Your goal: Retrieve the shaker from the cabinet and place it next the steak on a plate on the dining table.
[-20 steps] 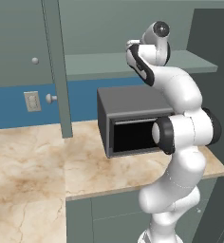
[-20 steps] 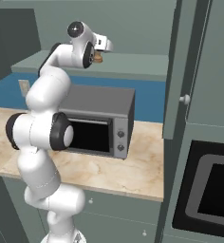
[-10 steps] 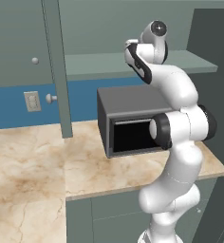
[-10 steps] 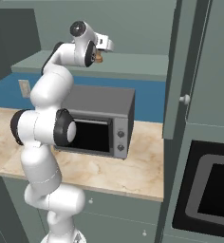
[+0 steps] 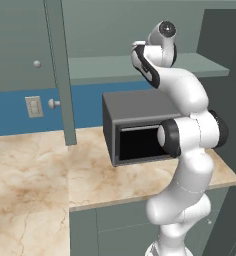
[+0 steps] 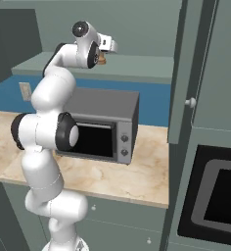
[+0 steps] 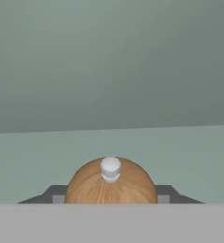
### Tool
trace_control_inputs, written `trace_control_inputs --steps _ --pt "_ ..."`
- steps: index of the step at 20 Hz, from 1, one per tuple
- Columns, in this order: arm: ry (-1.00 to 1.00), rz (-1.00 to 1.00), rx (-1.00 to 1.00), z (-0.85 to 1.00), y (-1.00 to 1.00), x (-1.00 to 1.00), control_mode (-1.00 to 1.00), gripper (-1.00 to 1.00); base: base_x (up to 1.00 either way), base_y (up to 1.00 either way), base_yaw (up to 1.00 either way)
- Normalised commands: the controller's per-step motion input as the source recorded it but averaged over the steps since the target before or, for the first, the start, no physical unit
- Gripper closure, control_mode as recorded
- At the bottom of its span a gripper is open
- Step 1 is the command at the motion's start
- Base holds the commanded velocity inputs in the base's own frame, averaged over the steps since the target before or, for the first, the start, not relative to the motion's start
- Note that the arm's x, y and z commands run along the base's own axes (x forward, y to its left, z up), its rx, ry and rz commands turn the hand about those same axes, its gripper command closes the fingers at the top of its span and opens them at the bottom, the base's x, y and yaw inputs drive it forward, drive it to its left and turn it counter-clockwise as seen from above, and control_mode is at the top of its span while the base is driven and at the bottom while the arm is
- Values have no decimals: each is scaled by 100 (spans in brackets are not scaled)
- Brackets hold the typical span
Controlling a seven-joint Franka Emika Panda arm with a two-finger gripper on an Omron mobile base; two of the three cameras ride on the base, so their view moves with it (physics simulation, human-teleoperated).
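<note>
The brown wooden shaker [image 7: 109,185] sits between my two dark fingers, its pale round knob pointing at the camera. From the right base view the gripper [image 6: 103,56] is held high over the front of the grey-green cabinet shelf [image 6: 137,66], shut on the shaker [image 6: 102,61]. The shaker hangs just above the shelf. Behind it is the bare back wall of the cabinet [image 7: 109,61]. In the left base view my raised arm stands in front of the same shelf [image 5: 100,70]. The steak, plate and dining table are out of view.
A dark grey microwave [image 6: 105,125] stands on the beige stone counter [image 5: 35,170] directly under the shelf. Open cabinet doors flank the arm, one to the left [image 5: 60,75] and one to the right [image 6: 186,73]. A black oven [image 6: 220,196] is at lower right.
The hand has stayed almost in place at the cabinet with the shaker still in it. The lower arm's elbow has shifted a little.
</note>
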Motion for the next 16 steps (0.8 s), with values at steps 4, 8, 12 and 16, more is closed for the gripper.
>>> trace_control_inputs --steps 4,8,12,16 --pt "0 0 0 -6 0 -22 -100 100 0 0 0" --pt "-4 2 0 -4 -1 -89 -100 100 0 0 0" --pt "-11 7 0 0 -6 -100 -100 100 0 0 0" --pt "-14 7 0 0 -19 -100 -100 100 0 0 0"
